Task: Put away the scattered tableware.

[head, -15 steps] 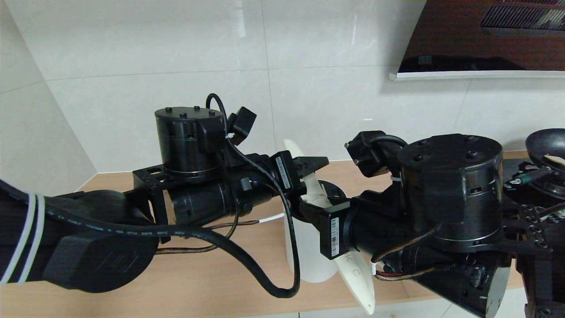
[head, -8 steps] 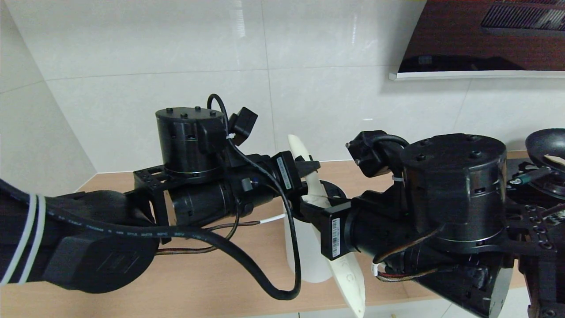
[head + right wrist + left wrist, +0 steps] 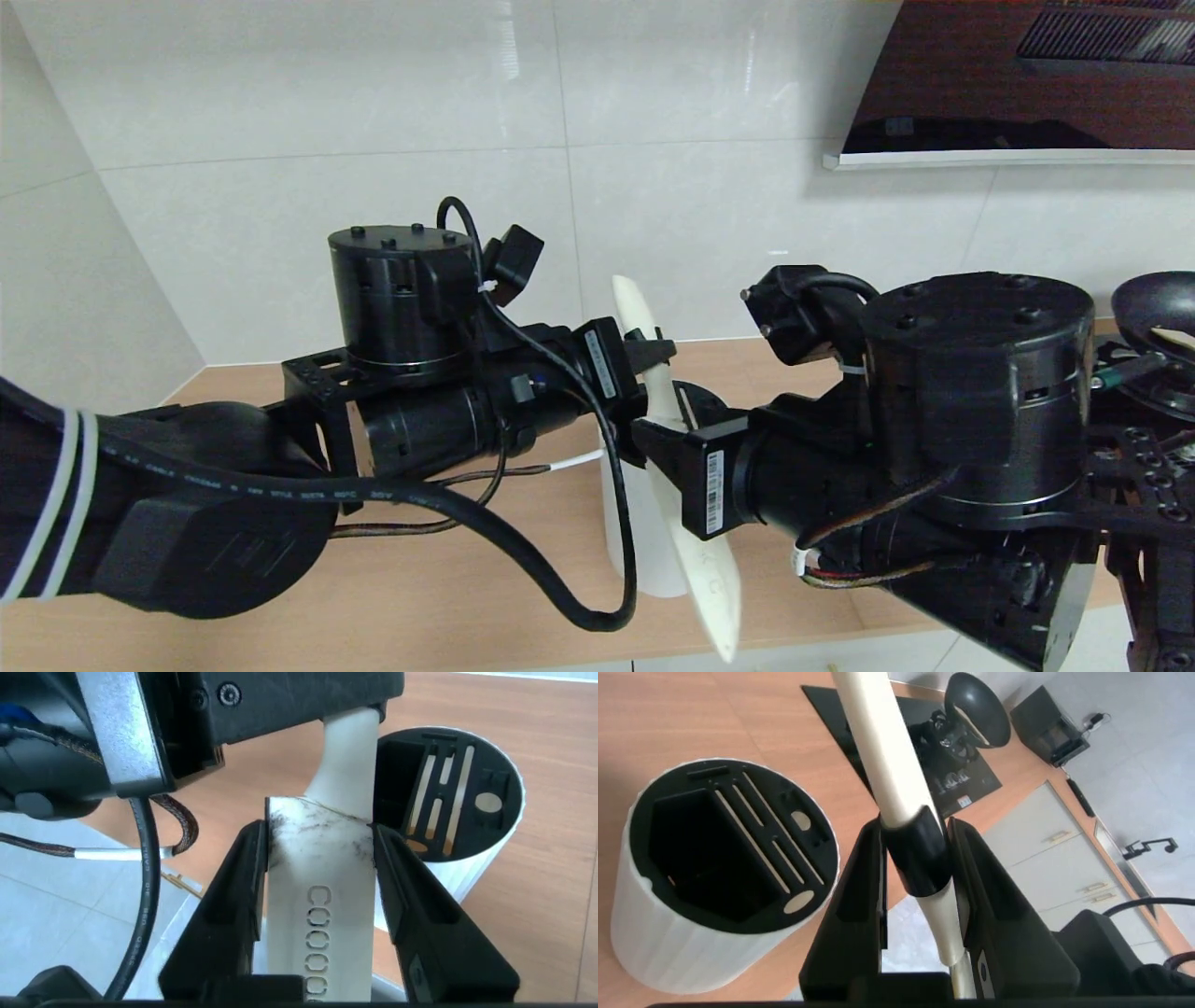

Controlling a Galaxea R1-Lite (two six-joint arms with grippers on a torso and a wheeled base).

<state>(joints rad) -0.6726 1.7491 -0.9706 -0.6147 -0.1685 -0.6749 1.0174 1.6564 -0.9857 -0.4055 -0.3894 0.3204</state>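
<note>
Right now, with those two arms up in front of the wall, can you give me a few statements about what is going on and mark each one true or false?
1. The left gripper and the right gripper are both shut on the cream spatula. True.
2. The spatula lies flat on the wooden counter. False: it is held in the air, steeply tilted, above the counter.
3. The white utensil holder stands upright on the counter. True.
4. The holder's insert is red. False: it is black.
5. The wall behind the arms is pale tile. True.
</note>
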